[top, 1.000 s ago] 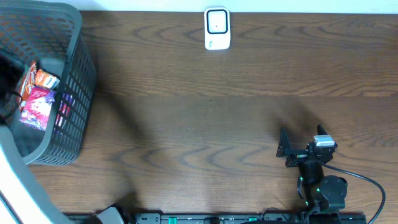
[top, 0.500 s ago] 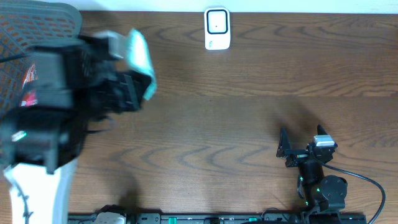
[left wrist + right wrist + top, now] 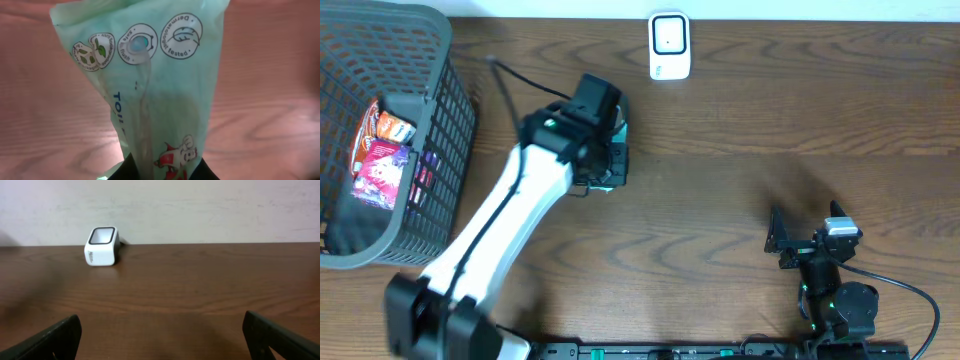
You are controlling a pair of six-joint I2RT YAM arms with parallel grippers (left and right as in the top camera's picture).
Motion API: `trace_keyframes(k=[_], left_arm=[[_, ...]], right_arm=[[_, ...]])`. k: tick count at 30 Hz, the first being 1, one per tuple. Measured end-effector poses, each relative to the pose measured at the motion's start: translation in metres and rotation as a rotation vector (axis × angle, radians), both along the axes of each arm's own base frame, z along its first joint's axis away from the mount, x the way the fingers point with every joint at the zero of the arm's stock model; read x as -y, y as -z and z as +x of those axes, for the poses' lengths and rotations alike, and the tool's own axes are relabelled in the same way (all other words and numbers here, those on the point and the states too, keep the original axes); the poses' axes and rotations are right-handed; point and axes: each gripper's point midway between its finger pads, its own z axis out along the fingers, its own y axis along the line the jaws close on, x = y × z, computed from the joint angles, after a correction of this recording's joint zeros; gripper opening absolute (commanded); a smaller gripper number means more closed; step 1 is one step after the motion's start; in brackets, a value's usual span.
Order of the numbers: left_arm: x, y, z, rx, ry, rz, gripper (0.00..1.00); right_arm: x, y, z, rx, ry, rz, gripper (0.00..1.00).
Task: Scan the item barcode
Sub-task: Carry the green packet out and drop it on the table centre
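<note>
As the left gripper (image 3: 605, 162) clenched the pale green wipes packet (image 3: 165, 90) over the wooden table (image 3: 740, 130), it sat between the grey basket (image 3: 442, 60) and the white barcode scanner (image 3: 669, 45). The right gripper (image 3: 804, 225) lay released, well apart, near the front edge.

Unobstructed dark wood-grain table (image 3: 740, 130) runs from the black right gripper (image 3: 805, 218) at the near edge up to the small white box-shaped scanner (image 3: 669, 46), whereas the white left arm (image 3: 510, 208) with its pale green plastic packet (image 3: 165, 85) and the dark grey mesh basket (image 3: 445, 170) block the left.
</note>
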Motion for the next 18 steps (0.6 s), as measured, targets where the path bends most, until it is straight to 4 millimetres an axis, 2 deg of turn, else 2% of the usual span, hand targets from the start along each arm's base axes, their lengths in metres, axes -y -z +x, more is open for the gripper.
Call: trace_keyframes(k=[5,8,11,13,18], left_arm=[[-0.001,0.045,0.002,-0.117,-0.017,0.068,0.08],[-0.002,0.064,0.000,-0.169,-0.023,0.093,0.08],[-0.002,0.071,0.000,-0.187,-0.026,0.101,0.13],[-0.002,0.071,0.000,-0.186,-0.026,0.101,0.24],[-0.002,0.071,0.000,-0.187,-0.029,0.101,0.25]], right_arm=[[0.000,0.000,0.000,0.000,0.000,0.000,0.99],[0.000,0.000,0.000,0.000,0.000,0.000,0.99],[0.000,0.000,0.000,0.000,0.000,0.000,0.99],[0.000,0.000,0.000,0.000,0.000,0.000,0.99],[0.000,0.000,0.000,0.000,0.000,0.000,0.99]])
